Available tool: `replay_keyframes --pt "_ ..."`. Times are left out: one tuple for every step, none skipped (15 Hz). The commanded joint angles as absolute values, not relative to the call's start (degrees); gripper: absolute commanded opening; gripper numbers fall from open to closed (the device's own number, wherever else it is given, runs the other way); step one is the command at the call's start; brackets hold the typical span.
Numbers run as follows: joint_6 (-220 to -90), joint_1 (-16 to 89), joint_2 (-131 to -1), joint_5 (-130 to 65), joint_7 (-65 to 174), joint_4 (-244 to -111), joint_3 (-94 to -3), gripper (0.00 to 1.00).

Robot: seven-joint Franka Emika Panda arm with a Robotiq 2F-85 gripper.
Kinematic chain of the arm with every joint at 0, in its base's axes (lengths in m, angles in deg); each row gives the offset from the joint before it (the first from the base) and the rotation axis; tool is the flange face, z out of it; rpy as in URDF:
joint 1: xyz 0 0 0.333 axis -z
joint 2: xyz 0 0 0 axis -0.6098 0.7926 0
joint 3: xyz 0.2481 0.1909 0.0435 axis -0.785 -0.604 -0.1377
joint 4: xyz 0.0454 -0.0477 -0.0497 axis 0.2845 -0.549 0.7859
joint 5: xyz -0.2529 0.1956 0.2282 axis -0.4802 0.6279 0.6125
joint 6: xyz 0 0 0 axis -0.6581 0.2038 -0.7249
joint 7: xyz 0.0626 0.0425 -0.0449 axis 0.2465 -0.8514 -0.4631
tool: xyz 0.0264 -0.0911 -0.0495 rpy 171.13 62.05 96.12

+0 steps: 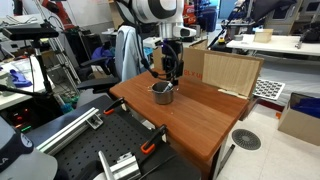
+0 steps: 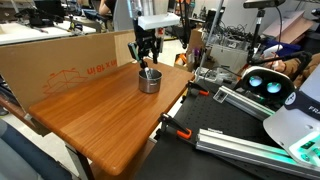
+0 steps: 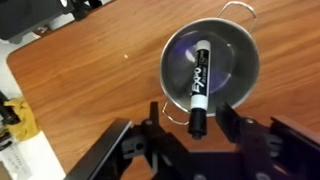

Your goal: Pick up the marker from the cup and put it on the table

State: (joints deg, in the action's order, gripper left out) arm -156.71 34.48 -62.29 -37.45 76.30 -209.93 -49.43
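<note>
The silvery metal cup stands on the reddish-brown table. The marker, white-bodied with a black cap, leans inside the cup. Its dark end sticks out over the rim. My gripper is open just above the cup, with one finger on each side of the marker's dark end and not touching it. In both exterior views the gripper hangs straight over the cup, near the far side of the table.
A pale plywood board stands at the table's back edge, close to the cup. A cardboard box wall runs along one side of the table. Orange-handled clamps grip the black board beside the table. Metal rails lie on the black board.
</note>
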Motion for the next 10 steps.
replay_keyframes --pt "-156.9 33.1 -60.5 -38.8 77.8 -208.0 -47.9 0.34" --pt "-156.8 32.9 -60.4 -39.2 77.9 -207.7 -47.6 0.27" --pt "-156.8 32.8 -60.1 -39.5 77.8 -207.5 -47.5 0.19" --pt "-156.9 32.7 -60.0 -40.1 77.8 -207.4 -47.3 0.12" --pt "-157.0 32.6 -59.8 -40.6 77.7 -207.2 -47.2 0.05" --pt "-157.0 32.5 -59.7 -40.9 77.7 -207.1 -47.1 0.01" --pt "-157.1 32.4 -59.7 -41.1 77.7 -207.0 -47.1 0.05" --pt "-157.3 32.4 -59.9 -41.1 77.6 -207.2 -47.2 0.05" --pt "-157.5 32.4 -60.2 -41.1 77.5 -207.4 -47.2 0.05" --pt "-157.8 32.4 -60.6 -40.9 77.3 -207.8 -47.3 0.05"
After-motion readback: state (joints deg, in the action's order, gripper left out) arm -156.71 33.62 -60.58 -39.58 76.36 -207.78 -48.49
